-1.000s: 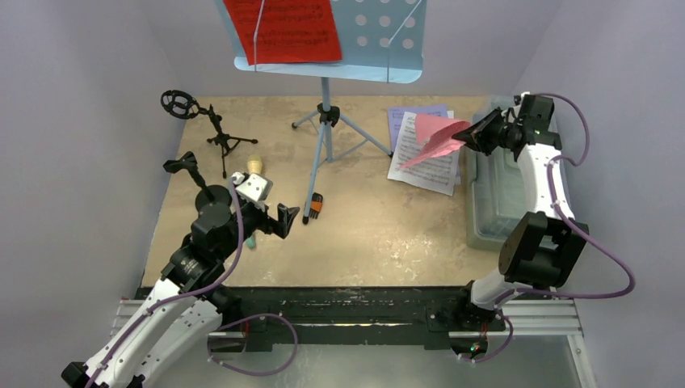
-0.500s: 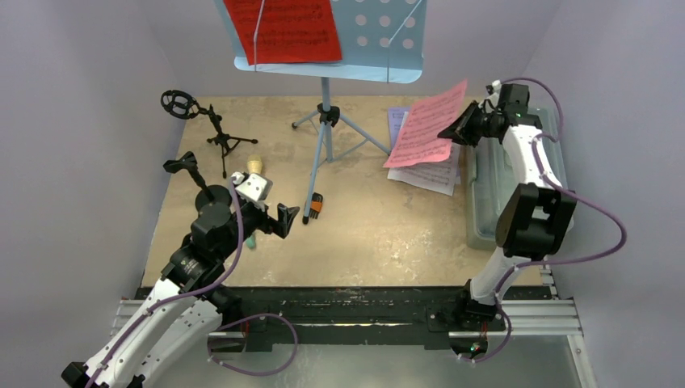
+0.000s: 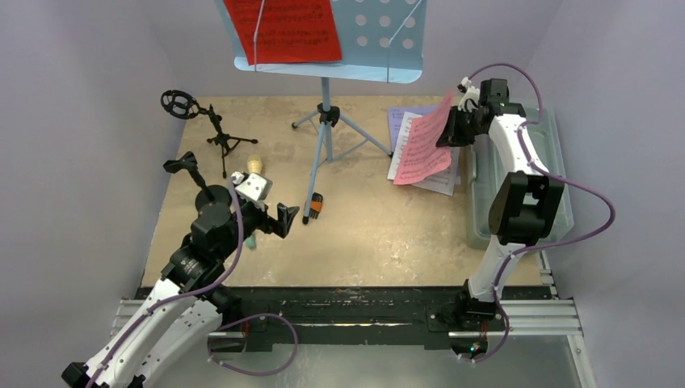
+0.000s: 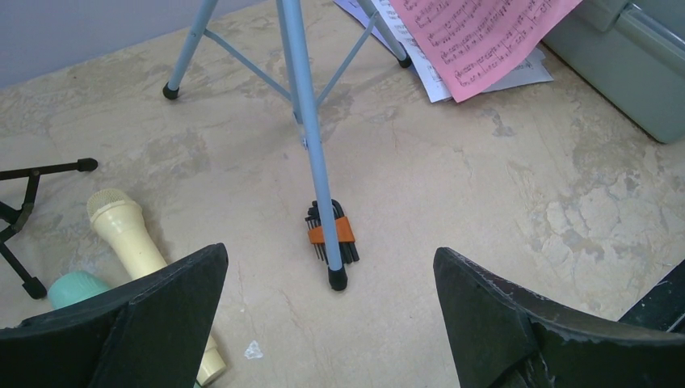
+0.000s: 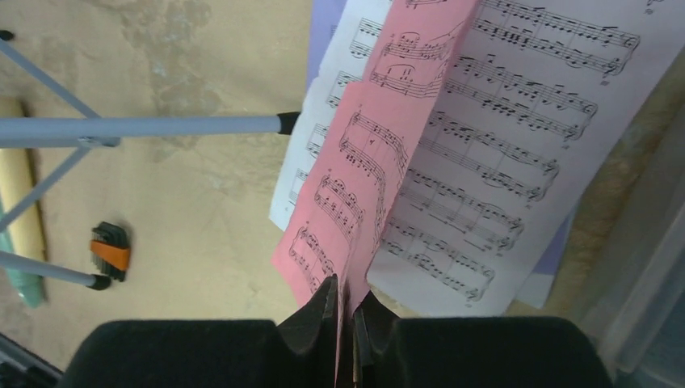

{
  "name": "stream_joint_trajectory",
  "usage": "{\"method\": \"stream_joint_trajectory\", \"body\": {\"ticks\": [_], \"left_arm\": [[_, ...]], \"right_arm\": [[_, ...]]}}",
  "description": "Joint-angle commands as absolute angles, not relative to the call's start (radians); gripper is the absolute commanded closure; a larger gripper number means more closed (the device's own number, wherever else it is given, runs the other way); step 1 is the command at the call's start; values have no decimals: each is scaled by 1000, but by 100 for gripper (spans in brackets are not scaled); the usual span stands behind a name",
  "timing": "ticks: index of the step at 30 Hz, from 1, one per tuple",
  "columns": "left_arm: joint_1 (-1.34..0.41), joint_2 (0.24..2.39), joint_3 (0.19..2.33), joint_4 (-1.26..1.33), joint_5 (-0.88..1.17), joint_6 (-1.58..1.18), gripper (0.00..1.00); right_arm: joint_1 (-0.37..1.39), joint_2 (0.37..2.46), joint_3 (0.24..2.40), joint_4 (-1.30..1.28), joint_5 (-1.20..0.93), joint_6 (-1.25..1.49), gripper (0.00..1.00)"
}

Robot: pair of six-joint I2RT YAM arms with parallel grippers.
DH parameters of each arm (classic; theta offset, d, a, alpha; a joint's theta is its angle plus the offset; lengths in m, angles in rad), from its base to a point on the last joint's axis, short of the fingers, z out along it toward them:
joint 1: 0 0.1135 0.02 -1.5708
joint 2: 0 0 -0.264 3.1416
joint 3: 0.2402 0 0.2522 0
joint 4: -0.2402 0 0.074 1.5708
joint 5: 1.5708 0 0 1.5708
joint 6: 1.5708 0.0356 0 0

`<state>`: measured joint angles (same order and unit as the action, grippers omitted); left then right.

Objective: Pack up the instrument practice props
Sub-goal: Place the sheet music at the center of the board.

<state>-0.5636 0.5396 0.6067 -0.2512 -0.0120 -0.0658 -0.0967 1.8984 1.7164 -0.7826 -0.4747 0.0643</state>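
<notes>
**Pink sheet-music page (image 3: 423,147): held over the table's far right**

Thin paper with printed staves and no legible words. The right wrist view alone shows its edge pinched between the right gripper's (image 5: 346,314) black fingers. The top view shows it hanging over the white page (image 3: 440,179), beside the grey tub (image 3: 557,153). The left gripper (image 4: 329,252) is spread wide to the left of the hex-key set (image 4: 331,236).

Bench (image 3: 388,234), near centre: bare strip from hex keys (image 3: 316,204) to tub (image 3: 479,226); open passage.
Far centre: stand (image 3: 325,121), three splayed legs, tray (image 3: 388,40) overhanging above; blocks low and high. One foot just beside the hex keys.
Far left: mic tripods (image 3: 220,137), yellow mic (image 3: 255,164) near them; cluttered.
Far right: pink page (image 3: 424,144) hanging from right tool (image 3: 452,129) over flat sheets (image 3: 443,179), just beside tub wall; narrow gap.
</notes>
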Motion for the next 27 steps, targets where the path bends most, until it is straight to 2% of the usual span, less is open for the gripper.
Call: {"method": "stream_joint_trajectory", "body": {"ticks": [1,6,9,14,19,27], "left_arm": [[-558,537,594,-214,-5,-54,0],[-559,535,594,-213,-5,-54,0],[-559,538,594,-213,-5,-54,0],[-558,537,595,-216,-5,-56,0],[-558,538,599,-218,22,-58,0],[-558,528,617,-236,34,-80,0]], "right_arm": [[-99,1898,1733,-812,-373,-83,86],[-98,1874,1708,-808,-300,-140,76],[-98,1843,1715,-804,-269,-165,60],[-99,1749,1717,-784,-274,-210,40],[-99,1593,1598,-681,-289,-221,18],[-100,1371,1352,-589,-419,-282,12]]}}
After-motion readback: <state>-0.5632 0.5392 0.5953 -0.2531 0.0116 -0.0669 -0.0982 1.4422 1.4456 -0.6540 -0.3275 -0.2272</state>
